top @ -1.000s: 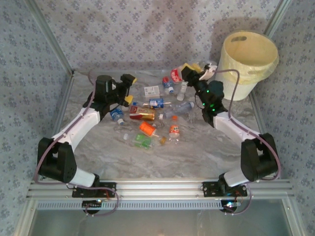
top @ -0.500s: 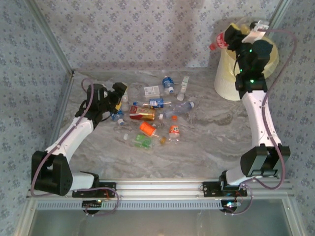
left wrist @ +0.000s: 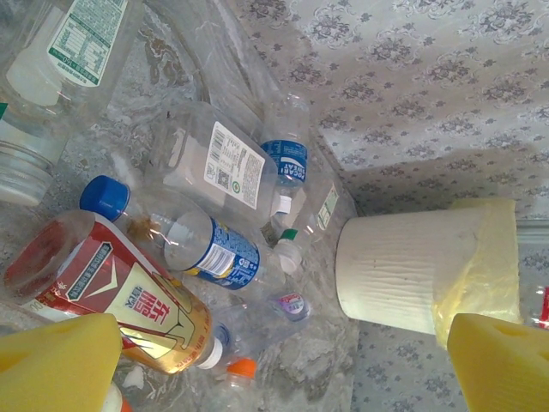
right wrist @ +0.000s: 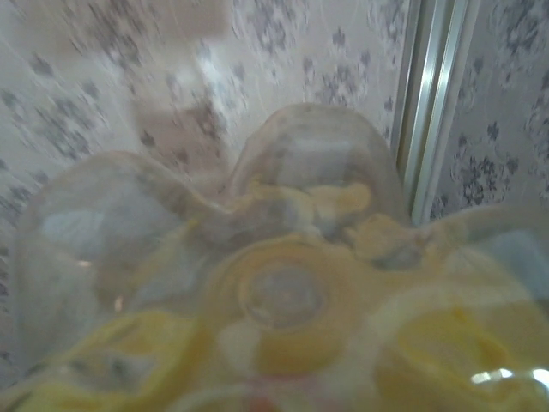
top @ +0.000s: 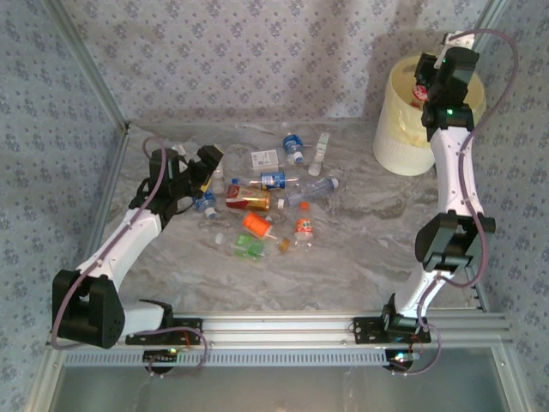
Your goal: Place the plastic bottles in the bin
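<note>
White right arm [top: 453,172] upright, apparently over bin [top: 399,129].

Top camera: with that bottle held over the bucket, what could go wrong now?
The red-labelled bottle in the right gripper hangs over the bin; released off-centre, it might clip the rim. The left gripper, open above crowded bottles, could nudge neighbours away if lowered.
</note>
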